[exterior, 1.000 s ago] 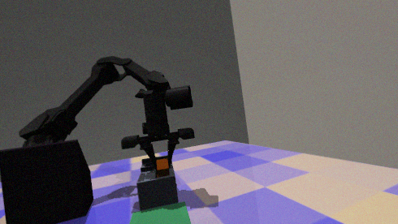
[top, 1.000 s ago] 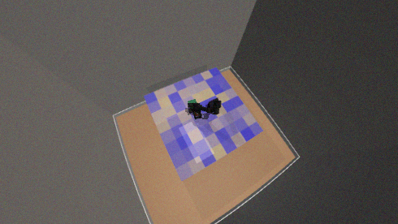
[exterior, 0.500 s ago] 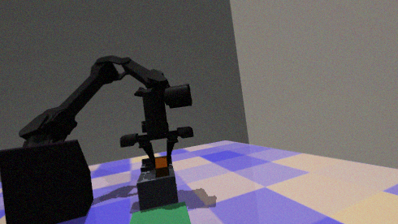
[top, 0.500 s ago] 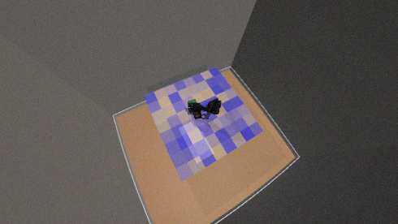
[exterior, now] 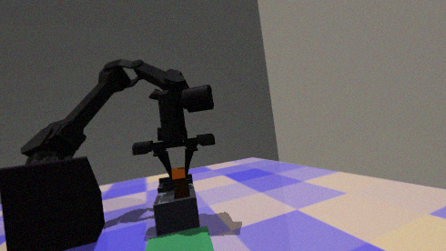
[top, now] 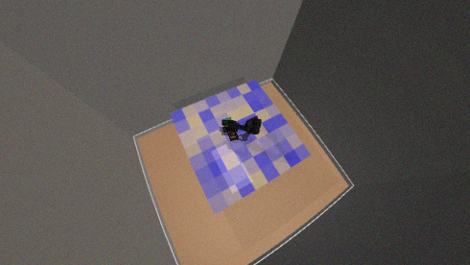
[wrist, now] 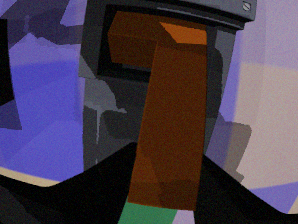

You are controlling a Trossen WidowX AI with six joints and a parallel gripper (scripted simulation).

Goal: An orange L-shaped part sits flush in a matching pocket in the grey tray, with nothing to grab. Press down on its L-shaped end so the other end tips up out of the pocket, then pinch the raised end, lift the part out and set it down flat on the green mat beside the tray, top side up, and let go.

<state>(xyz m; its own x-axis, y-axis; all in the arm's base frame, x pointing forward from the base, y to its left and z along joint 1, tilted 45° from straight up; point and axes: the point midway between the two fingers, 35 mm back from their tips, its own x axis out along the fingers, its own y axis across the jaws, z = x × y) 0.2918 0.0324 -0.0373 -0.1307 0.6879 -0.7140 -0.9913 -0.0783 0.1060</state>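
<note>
The orange L-shaped part (exterior: 178,173) (wrist: 176,110) stands tilted, its straight end raised above the grey tray (exterior: 177,219) (wrist: 92,132). In the wrist view its L-shaped end is at the top of the picture, inside the pocket opening. My gripper (exterior: 179,176) (wrist: 165,155) is shut on the raised straight end, one finger on each side. The green mat (exterior: 182,243) (wrist: 145,214) (top: 227,119) lies right beside the tray, on the raised end's side. In the top view the arm covers most of the tray, and the part is too small to read there.
The arm's dark base (exterior: 50,205) stands left of the tray in the exterior view. The tray stands on a blue and beige checkered surface (top: 266,165) (exterior: 273,227), which lies on a brown table top (top: 288,202). The arm's shadow falls around the tray.
</note>
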